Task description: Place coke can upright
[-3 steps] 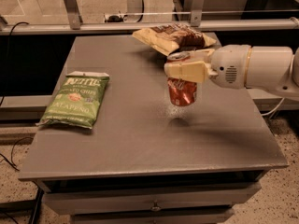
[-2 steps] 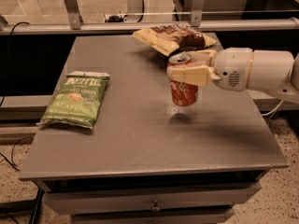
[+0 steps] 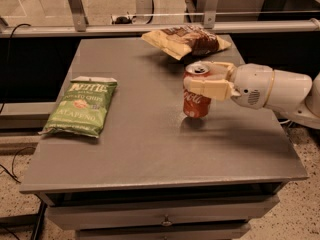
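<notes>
The coke can (image 3: 196,105) is red with a white script logo and a silver top. It stands upright on the grey table (image 3: 150,149), right of centre, with its base on the surface. My gripper (image 3: 196,77) reaches in from the right and is opening around the can's upper half. One cream finger (image 3: 209,89) crosses the front of the can, and the other lies behind its rim. The white arm (image 3: 272,88) stretches away to the right edge.
A green jalapeño chip bag (image 3: 81,105) lies flat at the table's left side. A brown and yellow chip bag (image 3: 186,40) lies at the back, just behind the can. A metal rail (image 3: 150,28) runs behind the table.
The can came down from a slight tilt just above the table and now stands upright on it. The gripper moved slightly right and down with it.
</notes>
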`<state>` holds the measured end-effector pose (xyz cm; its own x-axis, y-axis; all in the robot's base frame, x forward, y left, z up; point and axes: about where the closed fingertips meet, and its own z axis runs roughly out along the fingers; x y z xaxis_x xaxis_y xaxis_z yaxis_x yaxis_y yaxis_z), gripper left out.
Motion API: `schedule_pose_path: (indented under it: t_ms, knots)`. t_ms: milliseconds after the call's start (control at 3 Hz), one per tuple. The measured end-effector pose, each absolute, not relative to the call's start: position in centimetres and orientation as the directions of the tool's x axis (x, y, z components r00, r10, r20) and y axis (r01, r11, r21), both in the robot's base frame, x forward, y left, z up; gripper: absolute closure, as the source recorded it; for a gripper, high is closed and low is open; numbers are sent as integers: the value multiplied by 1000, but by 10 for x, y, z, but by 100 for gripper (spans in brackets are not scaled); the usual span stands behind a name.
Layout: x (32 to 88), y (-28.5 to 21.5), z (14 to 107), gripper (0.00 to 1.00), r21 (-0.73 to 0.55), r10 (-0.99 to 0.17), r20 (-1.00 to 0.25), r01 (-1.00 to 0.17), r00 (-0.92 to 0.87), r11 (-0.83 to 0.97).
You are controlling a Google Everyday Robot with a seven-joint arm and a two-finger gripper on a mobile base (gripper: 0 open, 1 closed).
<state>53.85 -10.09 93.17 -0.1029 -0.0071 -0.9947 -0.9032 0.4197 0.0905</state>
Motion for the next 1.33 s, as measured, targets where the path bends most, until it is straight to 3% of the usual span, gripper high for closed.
schedule_pose_path:
  t_ms: [333, 1000, 1333]
  knots:
    - [535, -104, 926, 58, 127, 100, -990, -914, -96, 385]
    - [531, -106, 926, 12, 120, 154, -986, -934, -71, 338]
    - [529, -108, 930, 0, 107, 151, -987, -941, -61, 322]
